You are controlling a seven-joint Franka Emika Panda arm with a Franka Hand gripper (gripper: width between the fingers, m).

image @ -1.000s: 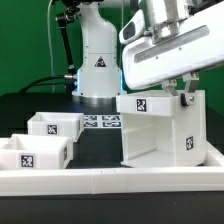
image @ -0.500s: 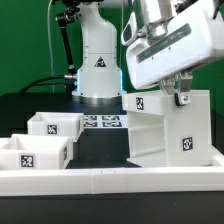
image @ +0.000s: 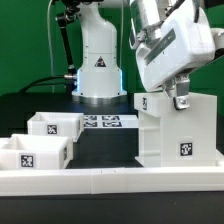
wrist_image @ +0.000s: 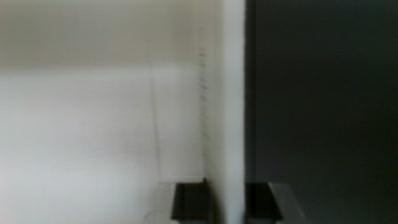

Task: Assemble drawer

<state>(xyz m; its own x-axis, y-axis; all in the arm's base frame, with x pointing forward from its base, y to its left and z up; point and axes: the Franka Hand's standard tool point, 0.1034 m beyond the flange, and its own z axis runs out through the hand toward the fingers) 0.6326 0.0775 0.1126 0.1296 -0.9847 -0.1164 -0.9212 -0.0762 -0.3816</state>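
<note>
Plainly early in the job: on the black table (image: pixel 100 150), the Panda arm (image: pixel 98 55) reaches over the drawer's tall white housing (image: pixel 178 130). The housing stands upright at the exterior view's right, just behind the long white rail (image: pixel 110 182) that runs along the front. Both trays sit outside the housing at the exterior view's left, well apart from it. The rear tray (image: pixel 50 126) and the front tray (image: pixel 30 157) are near each other, open side up and empty. On that showing neither tray has been slid in, and both insertions appear to remain once the housing is set to receive them. The marker board (image: pixel 100 122) lies flat at the foot of the arm, between the rear tray and the housing. The jaws are pinching the top edge of one housing wall: in the wrist view the dark fingertips (wrist_image: pixel 192 202) stand either side of a thin white edge. Much stays unseen. The arm's upper links are cut off at the top of the exterior view, and the wrist casing hides part of the housing's top. The housing's open face points to the exterior view's left, toward the trays. The wrist view is blurred, and half of it is plain darkness. The trays' knobs cannot be made out, and the square tags are too small to read.
</note>
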